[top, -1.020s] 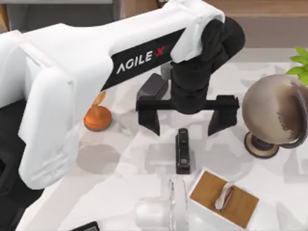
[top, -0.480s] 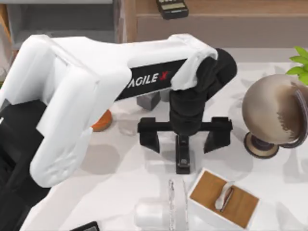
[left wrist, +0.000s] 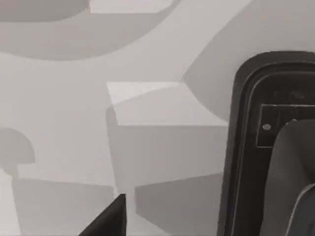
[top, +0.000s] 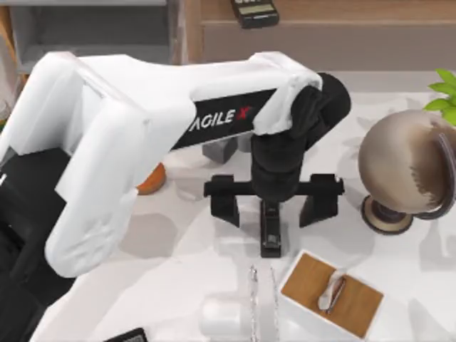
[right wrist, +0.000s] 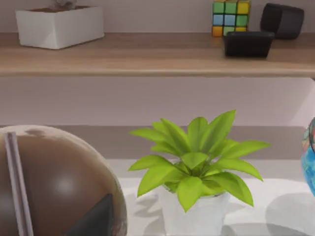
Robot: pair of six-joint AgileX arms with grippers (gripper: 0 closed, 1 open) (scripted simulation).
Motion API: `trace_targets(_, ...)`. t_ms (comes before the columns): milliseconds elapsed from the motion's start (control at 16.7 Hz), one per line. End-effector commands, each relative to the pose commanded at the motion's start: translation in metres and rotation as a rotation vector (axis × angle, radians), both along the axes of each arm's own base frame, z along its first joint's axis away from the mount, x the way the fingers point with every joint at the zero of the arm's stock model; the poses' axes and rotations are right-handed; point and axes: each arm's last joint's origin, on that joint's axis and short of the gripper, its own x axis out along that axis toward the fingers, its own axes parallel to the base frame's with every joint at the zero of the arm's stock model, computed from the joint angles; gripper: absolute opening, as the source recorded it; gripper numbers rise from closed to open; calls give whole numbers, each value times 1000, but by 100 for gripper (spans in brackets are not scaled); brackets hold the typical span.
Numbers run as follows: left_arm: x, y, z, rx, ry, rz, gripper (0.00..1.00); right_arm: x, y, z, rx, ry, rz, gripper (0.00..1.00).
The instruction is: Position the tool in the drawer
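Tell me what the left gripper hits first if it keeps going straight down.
Most likely the stapler: the left gripper points down with its fingers open, one on either side of the stapler, which lies on the table. How much height is left is unclear.

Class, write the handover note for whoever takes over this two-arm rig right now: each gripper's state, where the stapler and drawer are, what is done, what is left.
Left gripper: open, fingers straddling the stapler, not closed on it.
Right gripper: near the globe and potted plant; parked.
Stapler: lying flat on the table, just above the tissue box's corner.
Drawer: at the top view's upper left, grey inside.
Done: left arm positioned over the stapler.
Left: close on it, lift, carry to the drawer, release.
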Motion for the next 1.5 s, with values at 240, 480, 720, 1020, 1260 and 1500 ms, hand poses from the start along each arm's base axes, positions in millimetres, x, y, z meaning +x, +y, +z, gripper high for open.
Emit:
trace_targets(240,0,0,0,0,0,0,47,0,0,0,0,0,0,100)
trace_targets(480,0,0,0,0,0,0,17,0,0,0,0,0,0,100)
trace_targets(720,0,0,0,0,0,0,0,0,0,0,0,0,0,100)
trace_targets(1020,0,0,0,0,0,0,0,0,0,0,0,0,0,100)
trace_targets(1260,1,1,4,-1,-2,2,0,0,0,0,0,0,0,100)
trace_targets(1500,1,1,15,1,-2,3,0,0,0,0,0,0,0,100)
